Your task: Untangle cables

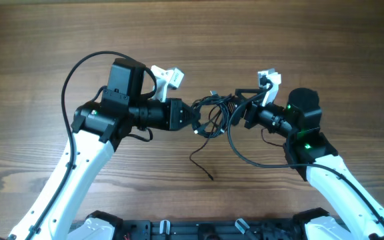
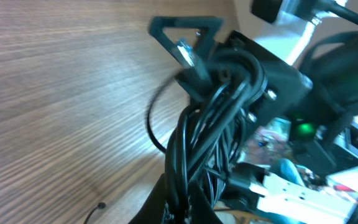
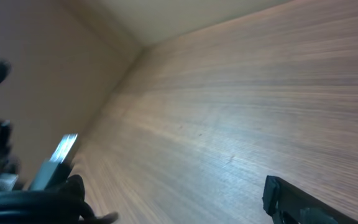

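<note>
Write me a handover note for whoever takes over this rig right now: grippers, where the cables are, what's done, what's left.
Left gripper: shut on the cable bundle, which sits between the two arms.
Right gripper: open at the bundle's far side. Strands bunch against one of its fingers, nothing is clamped.
One strand trails onto the table. A silvery plug sticks out of the bundle.
Done: bundle gripped on one side.
Left: no strand is separated yet, so pull them apart and lay each out alone.

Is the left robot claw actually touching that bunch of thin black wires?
Touching. The left wrist view shows the cables rising straight out from between the closed fingers of the left gripper at the bottom edge.
</note>
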